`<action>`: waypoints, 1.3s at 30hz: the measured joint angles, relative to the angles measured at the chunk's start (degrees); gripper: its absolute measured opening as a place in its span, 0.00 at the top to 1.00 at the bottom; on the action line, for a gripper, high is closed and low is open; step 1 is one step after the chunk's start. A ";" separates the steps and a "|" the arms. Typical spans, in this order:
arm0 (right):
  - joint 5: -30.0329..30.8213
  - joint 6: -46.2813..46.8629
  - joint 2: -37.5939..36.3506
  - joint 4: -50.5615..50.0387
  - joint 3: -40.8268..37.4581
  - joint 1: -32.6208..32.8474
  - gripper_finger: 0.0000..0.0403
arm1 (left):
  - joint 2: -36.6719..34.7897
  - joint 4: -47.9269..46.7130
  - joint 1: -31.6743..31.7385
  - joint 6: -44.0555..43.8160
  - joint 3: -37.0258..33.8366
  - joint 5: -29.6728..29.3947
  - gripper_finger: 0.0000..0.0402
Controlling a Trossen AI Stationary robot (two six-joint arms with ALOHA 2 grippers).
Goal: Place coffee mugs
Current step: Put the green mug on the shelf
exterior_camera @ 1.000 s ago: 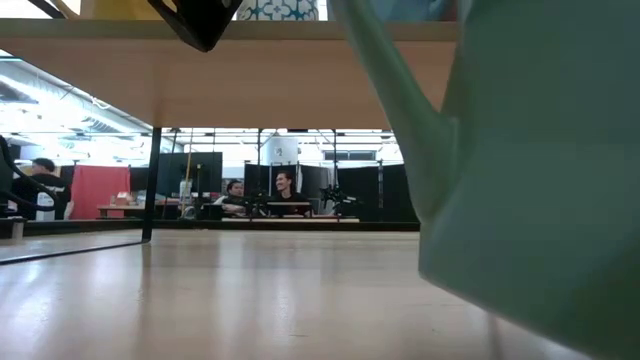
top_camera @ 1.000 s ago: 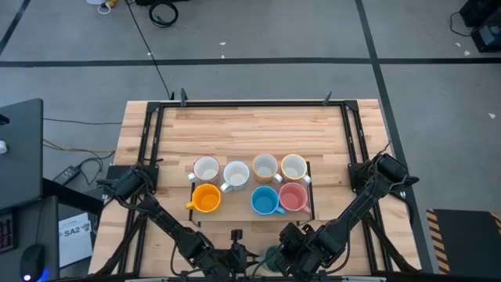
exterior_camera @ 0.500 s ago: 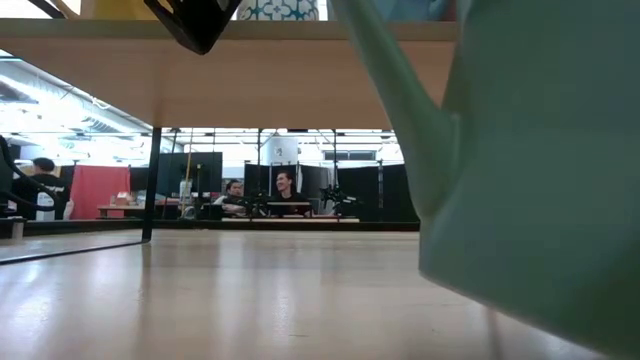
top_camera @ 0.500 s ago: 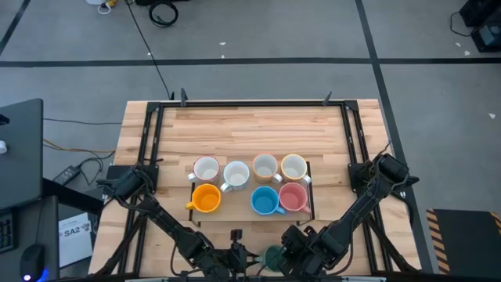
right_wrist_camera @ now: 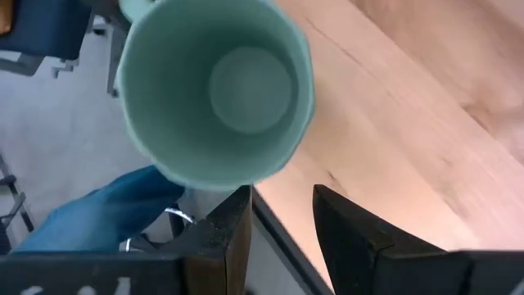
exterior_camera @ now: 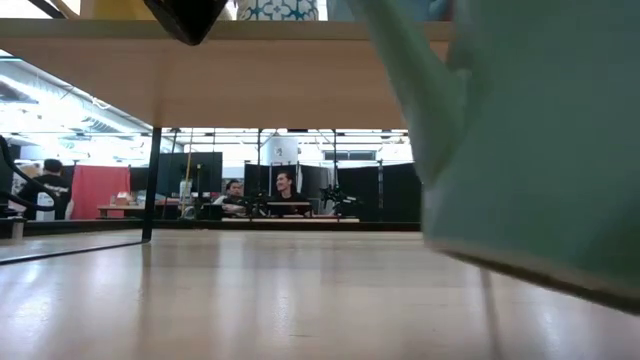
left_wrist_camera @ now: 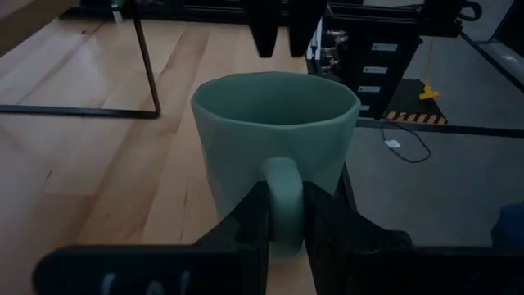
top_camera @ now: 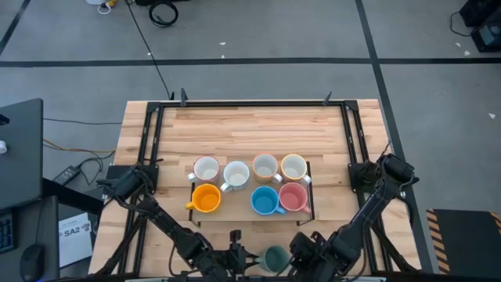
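Observation:
The dark green mug [top_camera: 275, 256] is at the table's near edge, with its handle toward the left. My left gripper [top_camera: 249, 257] is shut on that handle. My right gripper [top_camera: 307, 249] hovers open just right of the mug and above it, touching nothing; its wrist view looks down into the mug's mouth [right_wrist_camera: 221, 86]. In the low view the mug [exterior_camera: 540, 140] fills the right side, and its bottom is tilted and off the tabletop. Four white mugs [top_camera: 250, 169], the orange mug [top_camera: 206, 197], the blue mug [top_camera: 265, 200] and the pink mug [top_camera: 293, 197] stand on a raised wooden stand. My left gripper pinches the green mug's handle [left_wrist_camera: 282, 184] between its two fingers [left_wrist_camera: 250, 225], one on each side of the loop. The fingers come in level from the table's left. The mug stays mouth-up, slightly tilted, with its bottom [exterior_camera: 520, 265] lifted off the table.
The wooden stand [top_camera: 309, 215] on thin black legs [exterior_camera: 147, 185] sits mid-table, with a free gap in its front row between the orange and blue mugs. Black frame rails [top_camera: 153, 141] run along the table's sides. Bare wood lies on the far half. People sit in the room beyond.
My right gripper has drawn away from the green mug toward the table's right and near edge. In the low view the mug's bottom now stands higher than before, so the mug has risen a little in my left gripper's hold.

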 joint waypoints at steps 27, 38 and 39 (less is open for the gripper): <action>3.57 5.20 -1.24 -0.09 0.00 9.18 0.66 | -0.42 4.05 -5.67 3.68 6.78 -12.33 0.85; 6.04 5.08 -1.24 4.36 0.00 9.73 0.66 | -0.47 3.49 -9.45 12.84 15.29 -28.51 0.85; 6.36 4.97 -1.24 4.86 0.00 9.73 0.66 | -0.47 3.45 -9.96 13.82 15.91 -30.91 0.85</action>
